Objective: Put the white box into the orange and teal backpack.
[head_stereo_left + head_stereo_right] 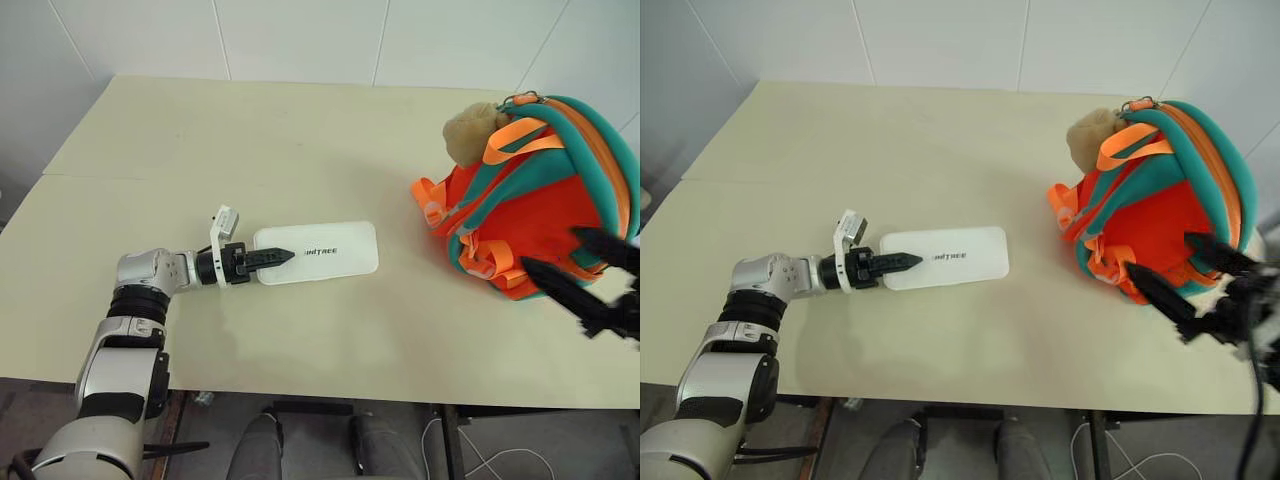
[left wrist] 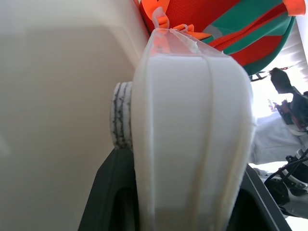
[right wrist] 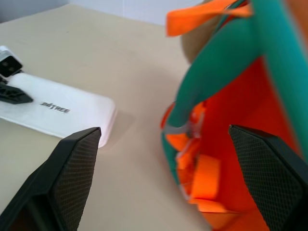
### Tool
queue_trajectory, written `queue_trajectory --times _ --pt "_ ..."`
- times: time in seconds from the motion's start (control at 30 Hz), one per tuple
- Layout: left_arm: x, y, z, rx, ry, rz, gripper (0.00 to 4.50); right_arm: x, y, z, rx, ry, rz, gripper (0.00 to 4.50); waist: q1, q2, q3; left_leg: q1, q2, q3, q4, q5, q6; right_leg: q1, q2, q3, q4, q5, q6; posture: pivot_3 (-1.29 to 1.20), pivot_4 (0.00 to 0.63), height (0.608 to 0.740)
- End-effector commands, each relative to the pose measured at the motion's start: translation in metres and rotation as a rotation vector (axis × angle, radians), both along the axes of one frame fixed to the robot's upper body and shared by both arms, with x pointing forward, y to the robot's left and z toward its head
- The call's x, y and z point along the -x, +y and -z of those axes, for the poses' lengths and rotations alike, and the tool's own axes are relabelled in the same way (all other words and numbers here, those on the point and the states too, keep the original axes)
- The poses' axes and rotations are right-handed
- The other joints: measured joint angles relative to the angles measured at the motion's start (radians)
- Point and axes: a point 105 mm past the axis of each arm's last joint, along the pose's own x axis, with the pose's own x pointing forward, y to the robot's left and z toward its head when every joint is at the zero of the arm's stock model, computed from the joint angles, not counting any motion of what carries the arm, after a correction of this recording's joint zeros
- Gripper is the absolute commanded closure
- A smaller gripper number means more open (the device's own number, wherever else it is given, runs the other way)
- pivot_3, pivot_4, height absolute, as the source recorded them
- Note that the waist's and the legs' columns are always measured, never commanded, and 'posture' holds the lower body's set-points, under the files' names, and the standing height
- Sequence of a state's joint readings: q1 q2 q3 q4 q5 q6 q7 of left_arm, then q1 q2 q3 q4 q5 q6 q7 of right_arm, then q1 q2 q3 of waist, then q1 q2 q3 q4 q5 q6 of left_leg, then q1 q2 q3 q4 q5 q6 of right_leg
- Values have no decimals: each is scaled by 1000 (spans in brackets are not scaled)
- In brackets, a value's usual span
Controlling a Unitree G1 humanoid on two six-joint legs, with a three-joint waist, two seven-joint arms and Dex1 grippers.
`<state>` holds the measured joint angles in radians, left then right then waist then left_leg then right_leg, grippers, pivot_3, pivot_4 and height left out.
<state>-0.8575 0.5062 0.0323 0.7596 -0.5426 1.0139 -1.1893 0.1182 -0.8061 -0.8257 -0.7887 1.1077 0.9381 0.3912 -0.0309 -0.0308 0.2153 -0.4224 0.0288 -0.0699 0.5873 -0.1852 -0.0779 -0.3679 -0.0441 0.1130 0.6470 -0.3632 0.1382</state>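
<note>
Your left gripper (image 1: 272,258) is clamped on the near short end of the white box (image 1: 318,252), one black finger over its top face; in the left wrist view the box (image 2: 192,134) fills the gap between the fingers. The box is held level just above the table (image 1: 250,140), its long axis running straight out from that gripper toward the orange and teal backpack (image 1: 535,195), lettering up. Your right gripper (image 1: 585,275) has its fingers spread wide and holds nothing; the backpack's lower front sits just ahead of its fingertips, orange straps between them in the right wrist view.
</note>
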Motion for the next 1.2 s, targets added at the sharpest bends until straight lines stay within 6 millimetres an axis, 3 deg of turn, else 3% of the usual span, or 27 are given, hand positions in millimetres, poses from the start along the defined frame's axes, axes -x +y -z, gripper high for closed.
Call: queue_trajectory --times 0.03,0.17,0.3,0.5,0.63,0.73,0.93,1.03,1.13,1.2 --pt "0 7 -4 -22 -14 -18 3263 -27 0 7 15 -30 90 15 1 0 0 0 0 0 0 0 0 0 0 0 0 0 0 0 150 740" --pt "4 14 -7 -25 -17 -38 3263 -53 2 12 4 -47 125 15 1 0 0 -2 0 0 -4 0 0 -4 0 0 1 0 0 0 150 740" --pt "8 26 -9 -28 -23 -81 3263 -85 17 8 -36 -104 111 15 -11 0 0 -2 1 1 -7 0 0 -7 1 1 4 -2 -2 0 150 740" --pt "13 29 -11 -19 -27 -104 3263 -114 28 10 -79 -138 149 15 -10 0 0 -1 2 0 -5 1 -2 -8 2 0 8 -3 -3 0 150 740" --pt "14 31 -12 -16 -30 -126 3263 -136 30 23 5 -160 229 15 -10 0 0 -1 1 0 -3 1 -2 -8 2 0 10 -3 -3 0 150 740" --pt "16 31 -13 -16 -36 -135 3263 -142 28 22 -9 -211 245 605 -9 0 0 -1 1 0 -3 1 -2 -8 2 0 11 -3 -3 0 150 740" --pt "17 42 -17 -11 -55 -176 3263 -140 38 -4 -60 -375 152 2511 -17 0 0 0 1 0 -2 1 -2 -8 2 0 12 -3 -2 0 150 740" --pt "22 48 -25 5 -70 -174 3263 -118 69 -26 -149 -461 -109 3600 -25 0 0 0 1 0 -3 1 -2 -8 2 0 12 -3 -2 0 150 740" --pt "26 61 -33 6 -89 -195 3263 -98 95 -34 -198 -441 -336 4486 -30 1 0 0 2 0 -5 1 -2 -8 3 0 12 -3 -2 0 150 740" --pt "28 72 -36 -11 -103 -224 3263 -84 111 -34 -244 -366 -490 4486 -31 1 0 0 3 0 -5 2 -3 -8 3 0 12 -3 -2 0 150 740"
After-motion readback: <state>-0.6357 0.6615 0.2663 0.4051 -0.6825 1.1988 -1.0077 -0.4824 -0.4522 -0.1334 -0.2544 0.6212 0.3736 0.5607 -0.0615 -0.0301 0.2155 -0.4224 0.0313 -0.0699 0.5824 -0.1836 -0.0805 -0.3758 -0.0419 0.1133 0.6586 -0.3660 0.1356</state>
